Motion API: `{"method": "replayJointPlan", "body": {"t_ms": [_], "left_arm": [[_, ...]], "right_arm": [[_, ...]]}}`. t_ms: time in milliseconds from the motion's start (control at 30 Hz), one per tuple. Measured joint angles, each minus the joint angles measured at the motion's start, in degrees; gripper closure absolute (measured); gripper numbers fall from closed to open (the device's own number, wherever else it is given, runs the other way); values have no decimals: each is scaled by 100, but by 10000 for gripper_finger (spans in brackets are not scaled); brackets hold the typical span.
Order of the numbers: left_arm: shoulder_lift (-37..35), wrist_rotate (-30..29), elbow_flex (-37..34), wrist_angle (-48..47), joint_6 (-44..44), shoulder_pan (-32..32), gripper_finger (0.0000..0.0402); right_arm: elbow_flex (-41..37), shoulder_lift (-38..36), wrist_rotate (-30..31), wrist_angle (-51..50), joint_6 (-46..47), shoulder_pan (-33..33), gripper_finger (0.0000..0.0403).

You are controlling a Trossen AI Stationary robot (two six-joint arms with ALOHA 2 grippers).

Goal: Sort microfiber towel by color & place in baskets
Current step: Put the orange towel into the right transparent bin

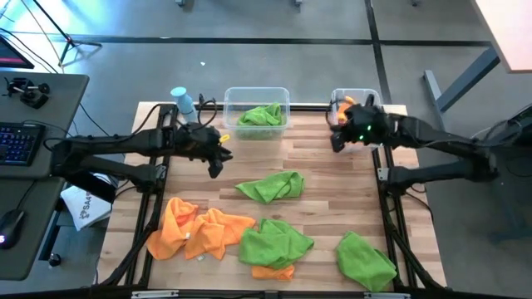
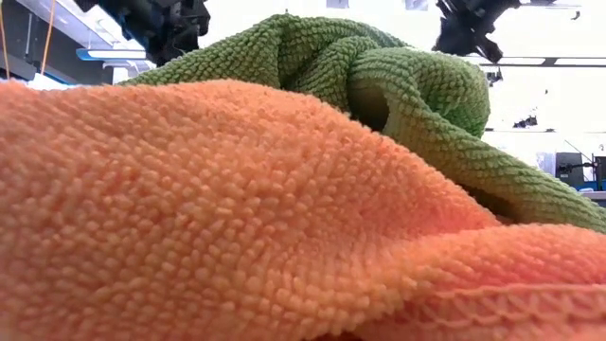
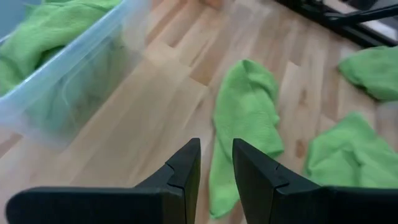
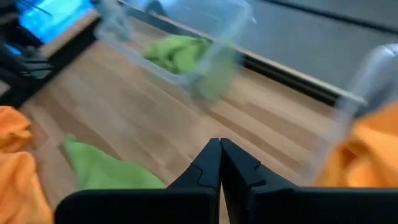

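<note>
The right hand (image 1: 339, 141), fingers pressed together on nothing, hovers beside the narrower basket (image 1: 371, 98) holding orange cloth. The left hand (image 1: 218, 158), fingers slightly parted and empty, hangs over the counter (image 1: 332, 187) near the wider basket (image 1: 256, 95) with a green towel (image 1: 261, 115); more towels lie loose.

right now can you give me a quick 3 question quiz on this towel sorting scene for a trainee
1. True or false: the wider basket holds a green towel.
2. Which pincer has its fingers shut, with nothing between them?
A. left pincer
B. right pincer
3. Fill in: the narrower basket at the table's back right holds an ____ towel.

Key
1. True. It is the only towel seen in that basket.
2. B. The right wrist view shows the fingers pressed together beside the narrower basket; the left pincer's fingers stand apart over bare wood near the wider basket.
3. Orange.
</note>
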Motion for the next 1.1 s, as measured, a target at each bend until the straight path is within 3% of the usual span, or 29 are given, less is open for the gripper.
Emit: {"method": "replayJointPlan", "body": {"t_ms": [133, 267, 433, 733, 1100], "left_arm": [[-322, 88, -152, -13, -48, 0, 321], [-591, 402, -211, -53, -305, -8, 321], [-682, 370, -211, -217, -476, -102, 321], [-666, 342, -211, -283, -256, -588, 321], [-664, 320, -211, -284, 819, -960, 336]], "right_arm": [[0, 316, 671, 444, 194, 879, 402], [1, 733, 817, 806, 318, 1553, 403], [1, 1339, 999, 995, 130, 2133, 403], [0, 2027, 894, 1514, 227, 2534, 403], [0, 2082, 863, 1372, 478, 2574, 403]]}}
